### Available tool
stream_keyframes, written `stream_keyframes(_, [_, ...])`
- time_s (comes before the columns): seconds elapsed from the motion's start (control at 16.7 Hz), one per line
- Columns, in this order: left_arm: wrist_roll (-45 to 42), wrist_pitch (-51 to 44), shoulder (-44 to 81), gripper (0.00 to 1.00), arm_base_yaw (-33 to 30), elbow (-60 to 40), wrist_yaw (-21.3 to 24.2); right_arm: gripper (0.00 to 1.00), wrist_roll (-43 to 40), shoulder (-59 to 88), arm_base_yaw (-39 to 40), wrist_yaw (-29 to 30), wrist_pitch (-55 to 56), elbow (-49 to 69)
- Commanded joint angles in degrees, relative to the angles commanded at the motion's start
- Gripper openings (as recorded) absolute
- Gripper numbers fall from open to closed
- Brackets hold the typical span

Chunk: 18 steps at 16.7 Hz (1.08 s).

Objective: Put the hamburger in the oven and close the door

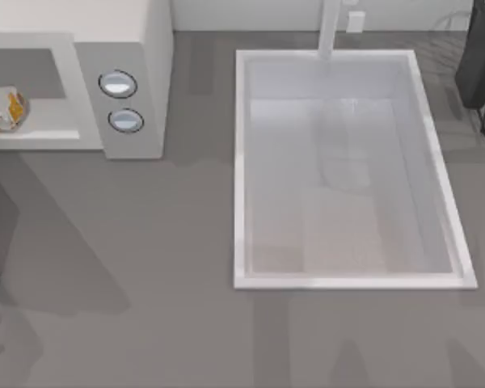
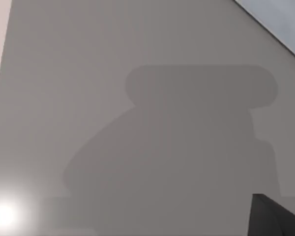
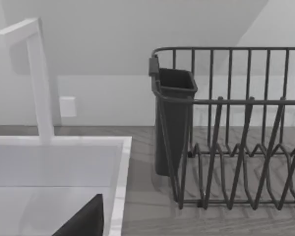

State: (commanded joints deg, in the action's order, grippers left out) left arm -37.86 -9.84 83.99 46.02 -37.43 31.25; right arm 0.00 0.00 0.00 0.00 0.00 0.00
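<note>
Claw parts appear as two dark slivers: the right gripper (image 3: 86, 220) shows one black wedge at the edge of its wrist view, above the sink, and the left gripper (image 2: 275, 219) shows one black corner over bare counter. Whether either claw is wide, narrow or holding something cannot be told. From above, the matte grey counter (image 1: 145, 283) carries one oven (image 1: 137, 48) at about 10 o'clock, a smooth white box with two round silver-blue knobs, one (image 1: 118, 83) just above the other (image 1: 125, 120), on its side panel. Its cavity stands open at the front, and the hamburger (image 1: 2, 109), one small rounded bundle in white wrapper with orange-yellow patches, sits on the cavity floor at 9 o'clock, touching nothing else. One large rectangular sink (image 1: 242, 162) with a thick glossy white rim lies from the centre toward 3 o'clock. One square white faucet (image 1: 330, 32) rises at its 12 o'clock edge, with one small white wall plate (image 1: 355, 21) just beside it. At 2 o'clock stands one dark wire dish rack (image 3: 246, 147) of thin upright bars, with one dark tapered cup (image 3: 174, 123) hung on the end nearest the sink.
</note>
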Motion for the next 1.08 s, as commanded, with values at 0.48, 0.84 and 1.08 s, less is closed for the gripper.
stream_keyframes(0.48, [13.57, 4.07, -14.14, 0.0, -14.69, 11.91, -8.86, 1.0, 0.0, 0.0, 0.0, 0.0, 0.0, 0.0])
stream_keyframes(0.84, [14.18, 4.13, -14.48, 0.0, -15.17, 12.24, -9.07, 1.0, 0.0, 0.0, 0.0, 0.0, 0.0, 0.0])
stream_keyframes(1.08, [18.7, 4.31, -16.23, 0.0, -21.12, 13.23, -13.13, 1.0, 0.0, 0.0, 0.0, 0.0, 0.0, 0.0])
